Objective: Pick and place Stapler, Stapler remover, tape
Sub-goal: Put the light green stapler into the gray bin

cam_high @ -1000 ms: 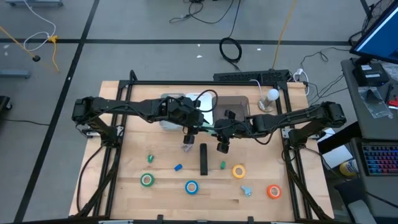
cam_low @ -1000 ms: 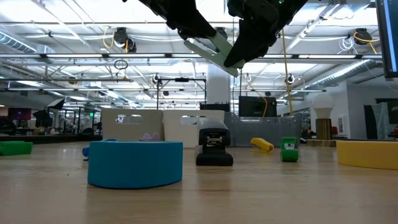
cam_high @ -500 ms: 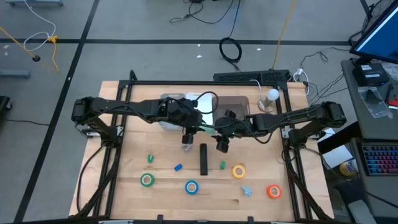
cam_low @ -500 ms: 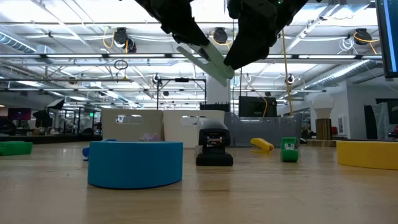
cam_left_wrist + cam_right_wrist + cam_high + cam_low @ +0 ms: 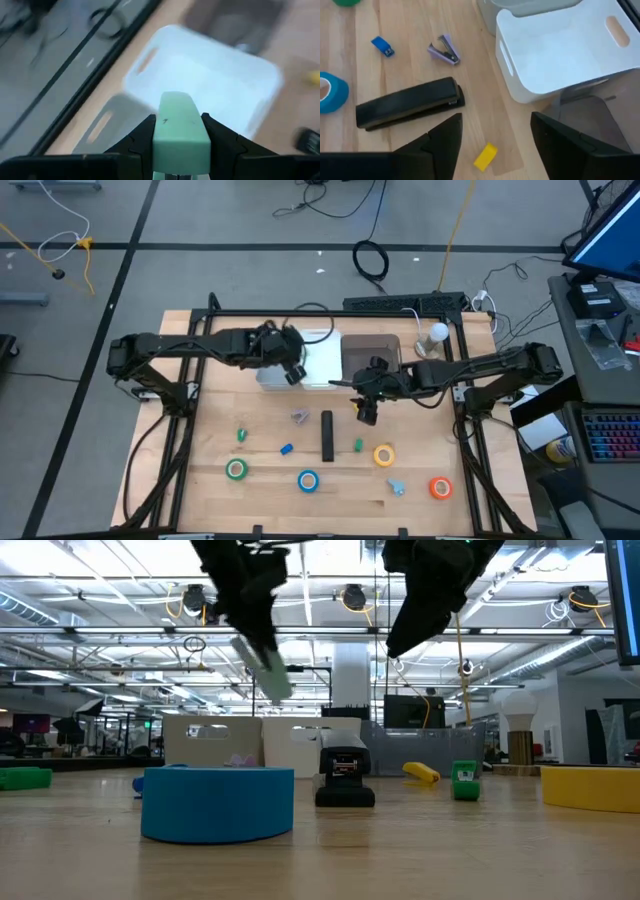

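Note:
My left gripper (image 5: 292, 370) is shut on a pale green stapler (image 5: 178, 127) and hovers over the near left part of a white bin (image 5: 322, 360). In the low view the stapler (image 5: 265, 670) slants down below it. My right gripper (image 5: 365, 412) is open and empty above the table's middle, just right of a black stapler (image 5: 327, 435) that lies flat. A lilac staple remover (image 5: 300, 416) lies left of the black stapler. Green (image 5: 236, 470), blue (image 5: 308, 480), yellow (image 5: 384, 455) and orange (image 5: 440, 488) tape rolls lie flat along the near part. My left gripper pinches the green stapler by its two long sides (image 5: 172, 142) between its two fingers. The stapler runs forward along the fingers and its rounded end (image 5: 176, 100) sticks out past them. It is lifted clear, tilted downward, above the white bin.
A clear grey bin (image 5: 375, 350) stands right of the white one. Small green (image 5: 241, 435), blue (image 5: 287, 448), green (image 5: 358, 445) and light blue (image 5: 397, 486) pieces lie among the rolls. A small yellow piece (image 5: 485, 156) lies under my right gripper. A lamp (image 5: 436, 338) stands at the far right.
My left gripper has carried the green stapler from above the table's middle, beside my right gripper, toward the far left, and is now over the white bin. The stapler stays tilted and clear of the table. My right gripper has stayed near the black stapler.

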Robot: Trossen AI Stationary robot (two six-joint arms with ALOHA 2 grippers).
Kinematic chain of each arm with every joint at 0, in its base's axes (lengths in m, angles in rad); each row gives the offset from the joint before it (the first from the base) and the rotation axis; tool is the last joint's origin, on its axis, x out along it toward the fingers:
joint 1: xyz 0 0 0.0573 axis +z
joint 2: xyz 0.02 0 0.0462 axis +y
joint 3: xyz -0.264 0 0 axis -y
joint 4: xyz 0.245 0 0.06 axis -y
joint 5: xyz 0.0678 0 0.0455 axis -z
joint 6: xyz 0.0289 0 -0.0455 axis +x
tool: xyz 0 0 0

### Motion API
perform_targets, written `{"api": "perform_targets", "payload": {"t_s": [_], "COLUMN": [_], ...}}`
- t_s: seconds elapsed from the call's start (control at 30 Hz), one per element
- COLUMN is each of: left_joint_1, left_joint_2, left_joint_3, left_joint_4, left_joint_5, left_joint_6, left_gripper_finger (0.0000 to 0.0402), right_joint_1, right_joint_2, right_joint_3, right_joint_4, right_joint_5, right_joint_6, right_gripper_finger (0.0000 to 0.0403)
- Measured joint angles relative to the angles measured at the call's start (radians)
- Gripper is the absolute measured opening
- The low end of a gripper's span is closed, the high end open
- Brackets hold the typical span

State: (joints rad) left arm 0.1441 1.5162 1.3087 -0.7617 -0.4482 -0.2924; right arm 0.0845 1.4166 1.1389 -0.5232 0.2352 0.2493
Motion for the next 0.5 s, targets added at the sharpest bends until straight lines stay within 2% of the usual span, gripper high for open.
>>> {"api": "perform_targets", "payload": {"t_s": [0.2, 0.5], "left_joint_1": [0.038, 0.046], "left_joint_2": [0.001, 0.001], "left_joint_3": [-0.001, -0.132], "left_joint_4": [-0.180, -0.117], "left_joint_5": [-0.139, -0.243], "left_joint_6": [-0.296, -0.540], "left_gripper_finger": [0.0127, 0.0127], "right_joint_1": [0.000, 0.000], "right_joint_2": [0.000, 0.000], "right_joint_3": [0.000, 0.000], "right_joint_4": [-0.007, -0.014], "right_joint_5": [-0.001, 0.003], "right_joint_6": [-0.004, -0.008], "right_gripper_finger": [0.0224, 0.0222]}}
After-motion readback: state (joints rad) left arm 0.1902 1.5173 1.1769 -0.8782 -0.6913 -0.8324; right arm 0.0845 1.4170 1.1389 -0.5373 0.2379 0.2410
